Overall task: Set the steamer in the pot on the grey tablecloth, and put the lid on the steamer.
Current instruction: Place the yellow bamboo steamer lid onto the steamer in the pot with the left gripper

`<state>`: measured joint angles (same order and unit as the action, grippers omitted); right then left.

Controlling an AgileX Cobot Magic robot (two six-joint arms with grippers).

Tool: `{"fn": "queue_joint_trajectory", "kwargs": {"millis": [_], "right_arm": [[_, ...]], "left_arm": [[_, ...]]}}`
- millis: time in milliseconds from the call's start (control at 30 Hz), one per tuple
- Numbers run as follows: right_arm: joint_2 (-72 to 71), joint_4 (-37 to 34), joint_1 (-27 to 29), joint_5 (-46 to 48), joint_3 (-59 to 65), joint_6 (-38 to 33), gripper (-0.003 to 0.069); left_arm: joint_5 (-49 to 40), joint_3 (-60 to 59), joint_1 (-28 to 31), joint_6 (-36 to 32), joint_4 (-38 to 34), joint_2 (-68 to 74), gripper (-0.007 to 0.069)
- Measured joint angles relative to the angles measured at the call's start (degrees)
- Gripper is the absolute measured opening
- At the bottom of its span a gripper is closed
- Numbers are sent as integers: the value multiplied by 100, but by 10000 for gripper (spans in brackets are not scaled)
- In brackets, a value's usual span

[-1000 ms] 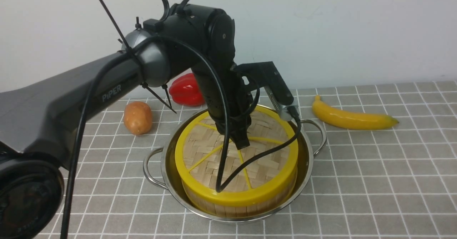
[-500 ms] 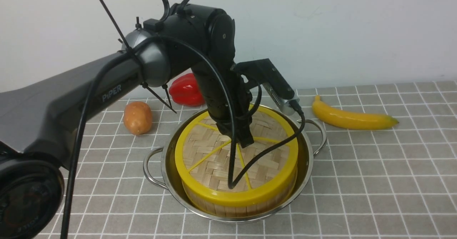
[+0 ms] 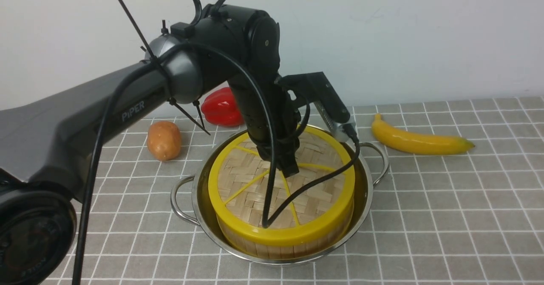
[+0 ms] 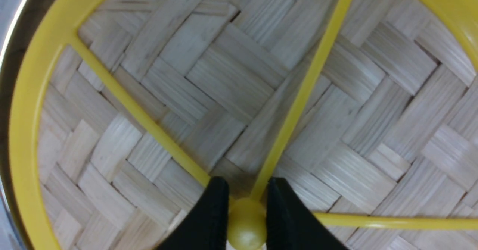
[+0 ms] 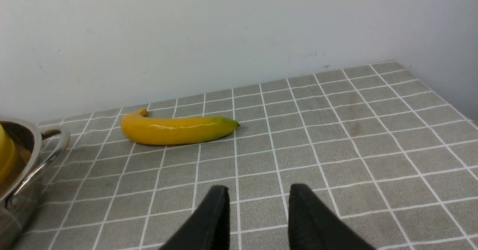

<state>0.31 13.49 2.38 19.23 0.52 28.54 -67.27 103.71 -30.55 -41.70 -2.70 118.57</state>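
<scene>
The shiny steel pot (image 3: pixel 366 200) stands on the grey tablecloth (image 3: pixel 446 200). Inside it sits the steamer (image 3: pixel 280 247), of which only the slat wall shows. The woven lid (image 3: pixel 250 185) with its yellow rim lies flat on top. My left gripper (image 3: pixel 290 170) reaches straight down onto the lid's centre. In the left wrist view the left gripper (image 4: pixel 247 184) is shut on the lid's yellow knob (image 4: pixel 246 225), one black finger on each side. The right gripper (image 5: pixel 259 189) hovers open over bare cloth with nothing between its fingers. It is outside the front view.
A yellow banana (image 3: pixel 418 140) lies to the right of the pot near the wall. A potato (image 3: pixel 164 139) and a red pepper (image 3: pixel 222 107) sit behind the pot on the left. The left arm's black cable (image 3: pixel 272 200) loops over the lid.
The left wrist turned a little half a second ago, then turned partly back. Its cable swung with it. Lid, steamer and pot have not moved.
</scene>
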Motion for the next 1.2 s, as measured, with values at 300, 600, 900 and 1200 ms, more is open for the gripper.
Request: {"fn": "queue_joint_trajectory", "kwargs": {"millis": [300,600,900,1200], "right_arm": [[0,0,0,0,0,0,243],[0,0,0,0,0,0,243],[0,0,0,0,0,0,243],[0,0,0,0,0,0,243]], "left_arm": [[0,0,0,-383,-4,0,117],[-5,0,0,-407,69,0,117],[89,-11,0,-379,429,-271,200],[302,-6,0,-226,361,-510,370]]}}
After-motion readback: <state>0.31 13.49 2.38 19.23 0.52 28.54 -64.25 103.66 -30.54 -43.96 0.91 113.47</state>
